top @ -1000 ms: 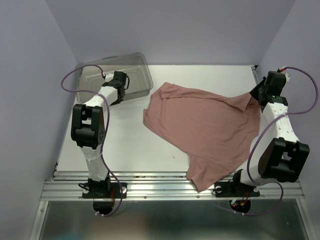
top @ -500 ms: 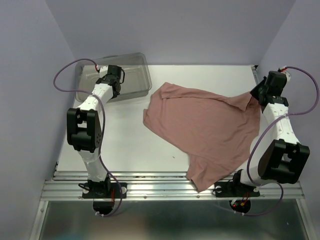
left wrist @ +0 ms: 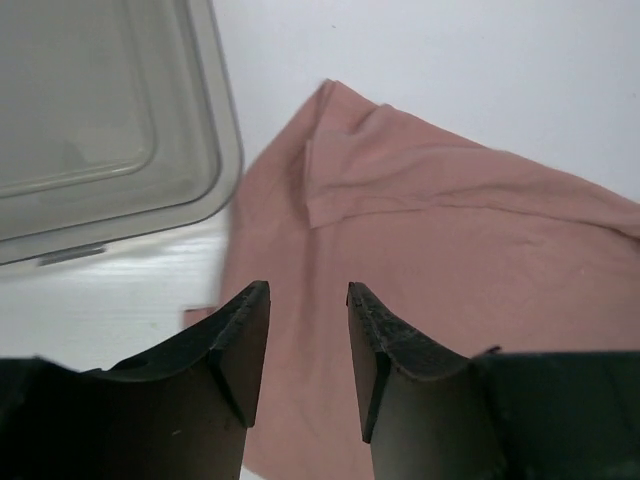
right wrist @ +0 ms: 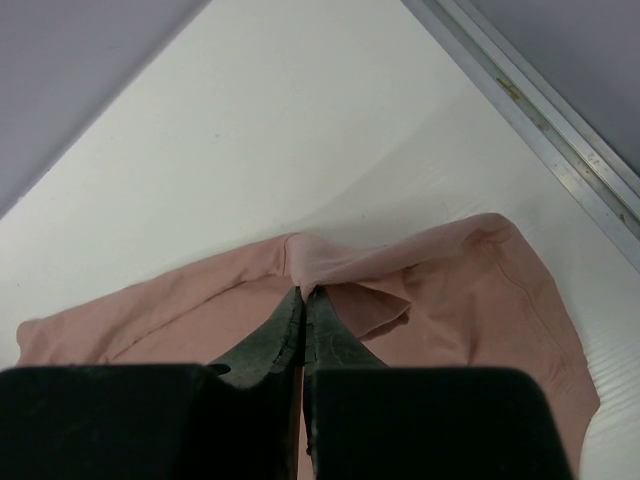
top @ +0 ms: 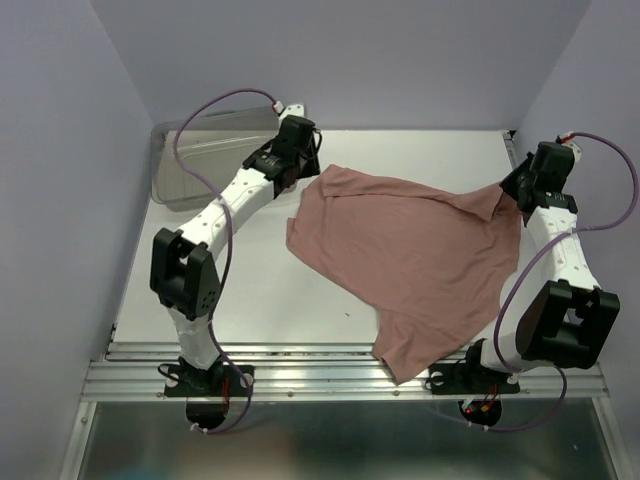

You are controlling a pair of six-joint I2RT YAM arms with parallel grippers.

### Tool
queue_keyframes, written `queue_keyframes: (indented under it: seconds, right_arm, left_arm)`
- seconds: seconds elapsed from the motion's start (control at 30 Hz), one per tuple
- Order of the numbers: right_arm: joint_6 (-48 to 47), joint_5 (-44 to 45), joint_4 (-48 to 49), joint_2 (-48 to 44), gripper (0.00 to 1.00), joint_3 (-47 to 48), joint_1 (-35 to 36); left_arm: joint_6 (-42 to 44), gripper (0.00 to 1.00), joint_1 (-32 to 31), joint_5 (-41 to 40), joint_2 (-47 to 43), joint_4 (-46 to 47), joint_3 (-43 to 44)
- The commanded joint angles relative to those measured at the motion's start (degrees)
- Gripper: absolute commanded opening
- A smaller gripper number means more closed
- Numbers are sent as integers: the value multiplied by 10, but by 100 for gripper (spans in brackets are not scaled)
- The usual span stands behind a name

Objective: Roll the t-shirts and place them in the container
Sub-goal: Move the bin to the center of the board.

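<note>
**Shirt spread but not yet rolled**

The dusty-pink t-shirt [top: 410, 260] lies opened out on the white table [top: 250, 290], skewed and rumpled, with one corner hanging towards the near rail. No part of it is rolled, and no fold has been made. By my judgement the work is at its early, flattening stage, and the whole roll is left to do.

The right gripper [right wrist: 303, 300] has its jaws pressed together on a raised ridge of fabric at the shirt's far right edge, lifting that corner well off the table. From above, that arm stands at the cloth's right end.

The left gripper [left wrist: 308, 300] has its jaws spread with nothing between them. It hangs over the shirt's far left corner, where a small flap is folded over, just beside the clear grey plastic bin [left wrist: 100, 120]. Whether its fingertips touch the cloth I cannot tell.
</note>
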Motion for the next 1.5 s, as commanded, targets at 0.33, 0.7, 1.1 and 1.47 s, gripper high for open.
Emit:
queue_keyframes:
  seconds: [0.33,0.7,1.1,1.47]
  right_arm:
    - [1,-13,9,-24,1,15,-2]
    - [-1,-24,10,-15,1,16,-2]
    - [0,-27,10,-15,1,18,-2]
    - [3,-24,5,-18,1,14,-2]
  left_arm:
    - [-37,63,-16,71,223,19,165]
    - [-68,75,-15,52,256,57,134]
    - [-72,66,-12,19,293,54,154]
    - [-71,63,-9,24,303,77,139]
